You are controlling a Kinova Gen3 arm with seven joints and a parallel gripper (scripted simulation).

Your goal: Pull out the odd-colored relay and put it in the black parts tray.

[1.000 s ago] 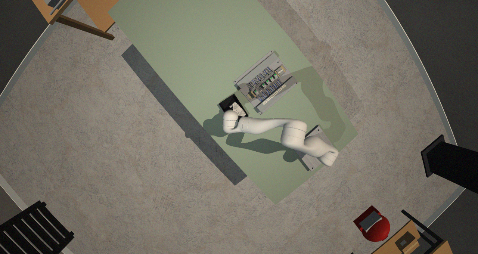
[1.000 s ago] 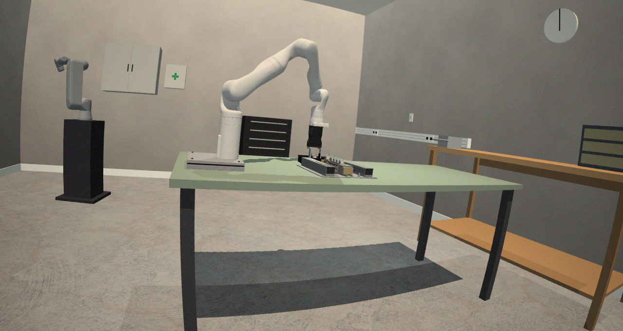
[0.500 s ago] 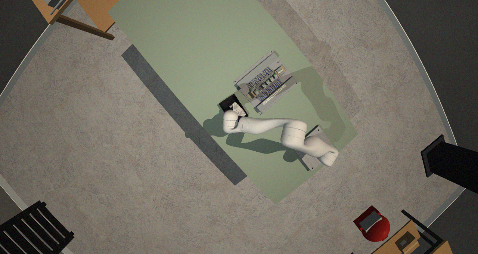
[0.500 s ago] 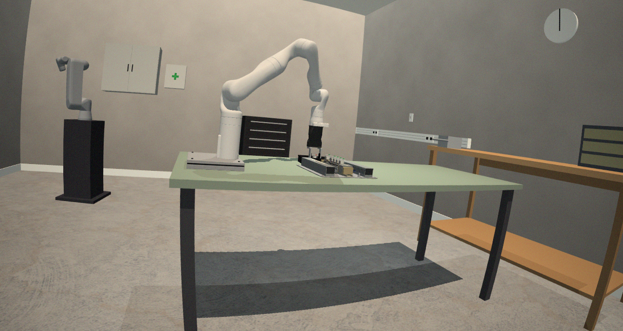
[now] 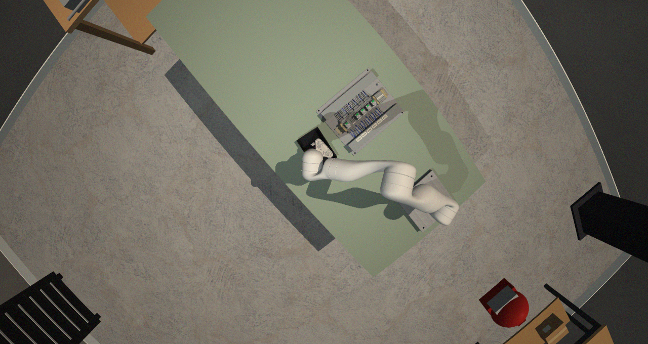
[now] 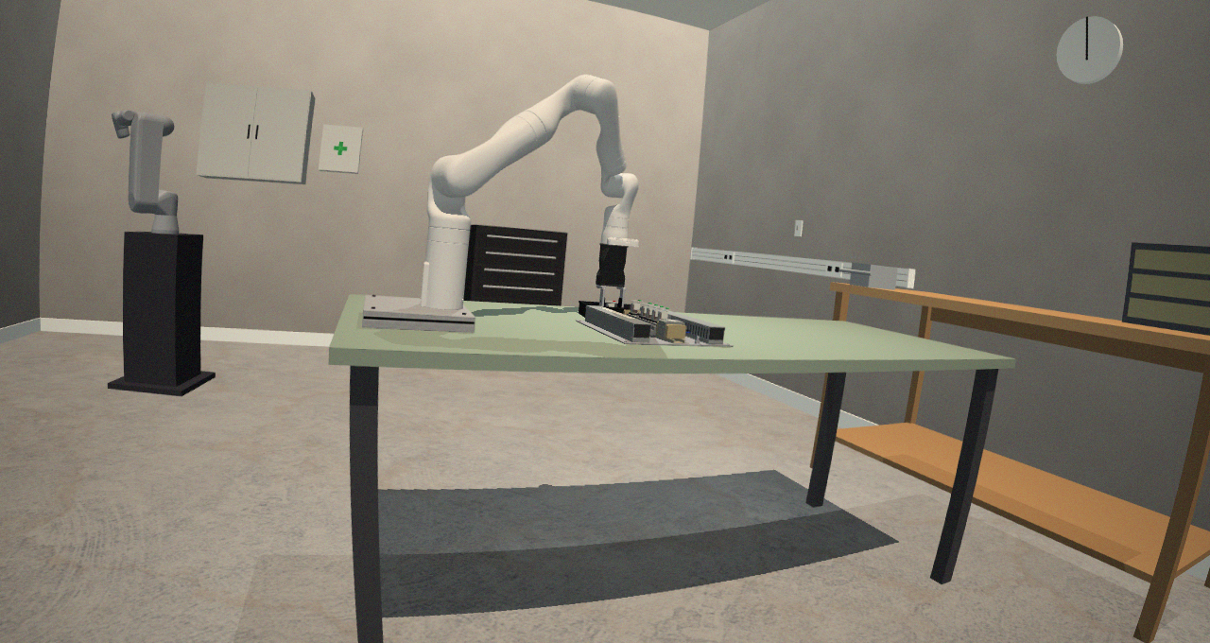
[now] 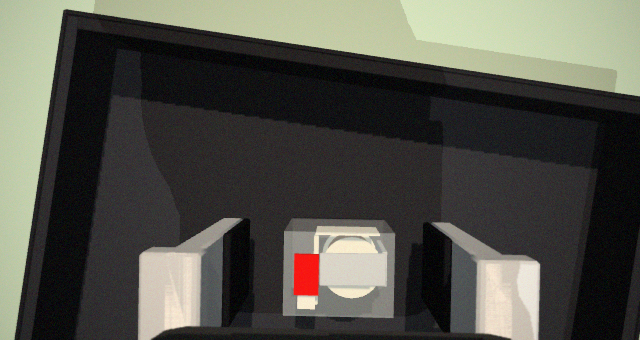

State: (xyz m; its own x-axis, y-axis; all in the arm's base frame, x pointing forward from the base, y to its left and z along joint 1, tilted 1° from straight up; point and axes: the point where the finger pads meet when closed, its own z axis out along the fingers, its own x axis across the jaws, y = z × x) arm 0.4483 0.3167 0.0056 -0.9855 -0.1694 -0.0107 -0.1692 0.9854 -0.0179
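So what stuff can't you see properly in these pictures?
- Top view: the arm's wrist covers most of the black parts tray, hiding the relay inside.
- Top view: the relay panel is too small to count its green buttons.
- Exterior view: the panel blocks the tray, so only the gripper above it shows.
- Wrist view: the bottom edge cuts off the open jaws beside the red-button relay.

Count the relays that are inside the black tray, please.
1: the red-buttoned relay sits on the floor of the black parts tray, between the open gripper fingers, touching neither. The gripper body may hide others.
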